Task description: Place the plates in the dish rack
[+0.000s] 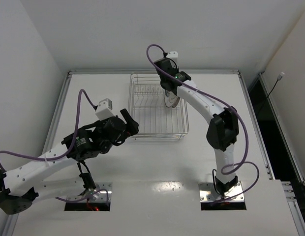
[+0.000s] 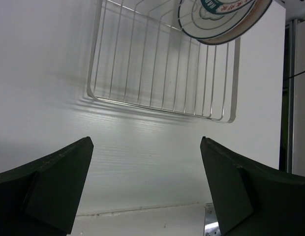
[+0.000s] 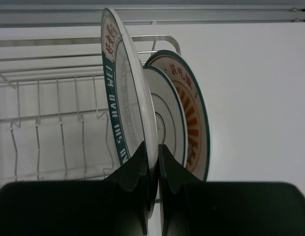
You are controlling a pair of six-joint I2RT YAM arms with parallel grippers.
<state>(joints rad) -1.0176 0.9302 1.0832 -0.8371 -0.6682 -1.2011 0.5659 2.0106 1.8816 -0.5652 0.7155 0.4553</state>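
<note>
- Silver wire dish rack [image 1: 158,133] sits toward the far middle of the white bench [image 1: 142,162].
- Right tool [image 3: 152,164] is clamped on the rim of the teal-lettered plate [image 3: 114,98]. One finger is on each face and no gap shows at the pinch.
- That plate stands on edge, close to upright, at the right part of the rack. Can't tell whether its far edge is seated between the prongs or just hangs above the wires.
- Behind it in the right wrist view comes the ringed white plate [image 3: 169,115], then the orange-patterned plate [image 3: 196,110]. Both are on edge and roughly parallel, by the rack's right end.
- The three plates sit close together. Can't tell whether any of them touch.
- Divider prongs [image 3: 37,142] run in an upright row to the left of the plates.
- Left tool [image 2: 146,147] has its jaws spread wide with nothing between them, only bare bench below.
- Top view puts the left tool just beside the rack's near left corner, aimed at the rack. It is not on the wire.
- Left wrist view shows the rack's near rim ahead of the fingers [image 2: 54,182]. The teal-lettered plate's face peeks in at the top right.
- Right arm reaches from its base along the rack's right side, with a purple cable [image 1: 248,147] looping off it.
</note>
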